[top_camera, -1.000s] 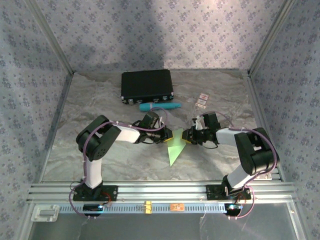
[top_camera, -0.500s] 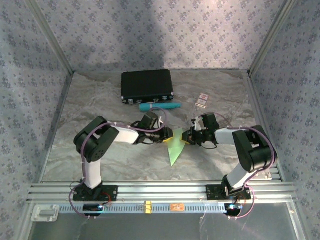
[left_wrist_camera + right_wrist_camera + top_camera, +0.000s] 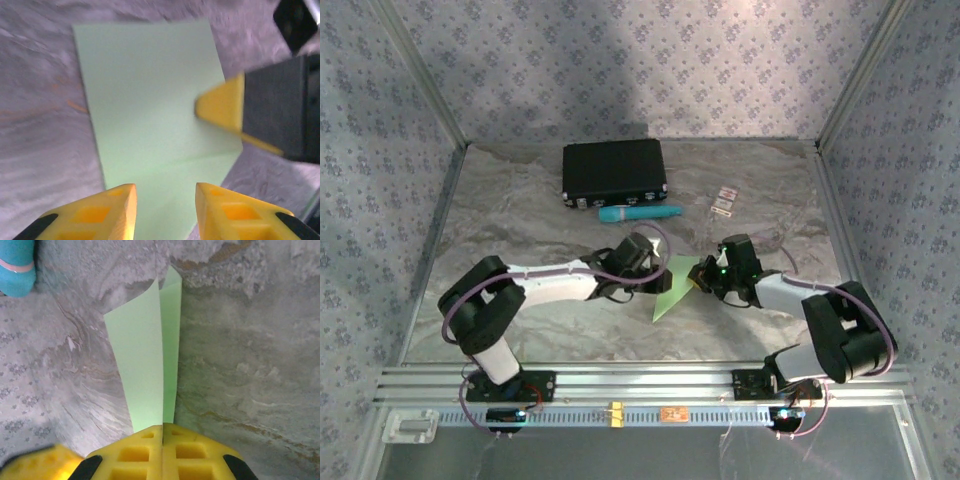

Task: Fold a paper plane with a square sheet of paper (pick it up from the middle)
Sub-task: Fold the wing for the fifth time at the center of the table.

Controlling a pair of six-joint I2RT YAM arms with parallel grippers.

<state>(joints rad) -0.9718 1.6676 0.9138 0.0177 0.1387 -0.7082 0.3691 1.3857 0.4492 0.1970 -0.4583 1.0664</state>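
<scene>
The left tool [image 3: 165,210] is hovering over the folded green paper [image 3: 672,292], its yellow fingers standing apart. The paper is sitting mid-desk [image 3: 540,200] between both tools, nearer than the teal tube [image 3: 640,213]. On the right, the right tool [image 3: 162,440] is clamping the paper's right edge, fingers pressed together.
</scene>
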